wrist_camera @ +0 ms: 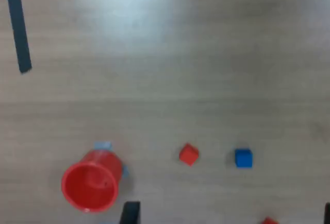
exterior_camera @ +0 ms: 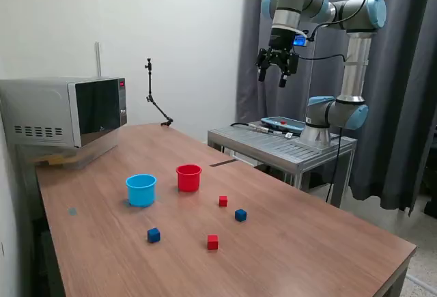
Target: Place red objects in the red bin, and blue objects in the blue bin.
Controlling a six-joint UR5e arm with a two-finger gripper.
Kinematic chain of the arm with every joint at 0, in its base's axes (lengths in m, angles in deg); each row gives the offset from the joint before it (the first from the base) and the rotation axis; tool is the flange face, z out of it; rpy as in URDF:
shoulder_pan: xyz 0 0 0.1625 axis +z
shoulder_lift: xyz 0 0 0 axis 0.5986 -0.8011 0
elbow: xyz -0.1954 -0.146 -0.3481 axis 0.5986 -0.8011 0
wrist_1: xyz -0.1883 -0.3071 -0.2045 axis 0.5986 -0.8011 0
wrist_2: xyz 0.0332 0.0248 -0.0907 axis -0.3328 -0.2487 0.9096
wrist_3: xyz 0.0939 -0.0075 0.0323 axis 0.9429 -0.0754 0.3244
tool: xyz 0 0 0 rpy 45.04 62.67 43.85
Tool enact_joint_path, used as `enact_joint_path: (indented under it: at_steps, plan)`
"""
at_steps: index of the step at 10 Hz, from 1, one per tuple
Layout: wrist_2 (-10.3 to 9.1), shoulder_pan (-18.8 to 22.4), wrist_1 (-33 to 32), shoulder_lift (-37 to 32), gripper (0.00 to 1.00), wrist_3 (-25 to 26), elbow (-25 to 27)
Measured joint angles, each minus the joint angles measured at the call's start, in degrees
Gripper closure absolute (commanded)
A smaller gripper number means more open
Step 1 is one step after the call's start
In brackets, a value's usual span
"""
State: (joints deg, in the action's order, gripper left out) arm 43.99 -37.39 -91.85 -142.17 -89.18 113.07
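Note:
The red bin (exterior_camera: 189, 177) and the light blue bin (exterior_camera: 141, 189) stand side by side on the wooden table (exterior_camera: 314, 235). Two red cubes (exterior_camera: 222, 201) (exterior_camera: 212, 242) and two dark blue cubes (exterior_camera: 240, 215) (exterior_camera: 153, 235) lie scattered in front of them. My gripper (exterior_camera: 274, 73) hangs high above the table's far edge, open and empty. The wrist view shows the red bin (wrist_camera: 90, 184), one red cube (wrist_camera: 188, 154), one blue cube (wrist_camera: 243, 158) and the edge of another red cube (wrist_camera: 267, 220). The blue bin is almost fully out of view past the bottom edge there.
A microwave (exterior_camera: 65, 110) sits at the table's far corner on the exterior view's left. A metal stand (exterior_camera: 283, 143) with a teach pendant (exterior_camera: 282, 125) holds the arm's base beyond the table. A thin black camera arm (exterior_camera: 156, 99) stands at the far edge. A dark tape strip (wrist_camera: 18, 26) lies on the table.

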Motion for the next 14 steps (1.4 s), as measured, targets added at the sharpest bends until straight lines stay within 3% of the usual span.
enact_joint_path:
  at_steps: [5, 14]
  plan:
    - [-0.55, -0.76, -4.04, 8.19, 0.00, -3.02, -7.71]
    - [-6.68, -0.70, -11.30, 22.99, 0.00, -6.98, -17.88]
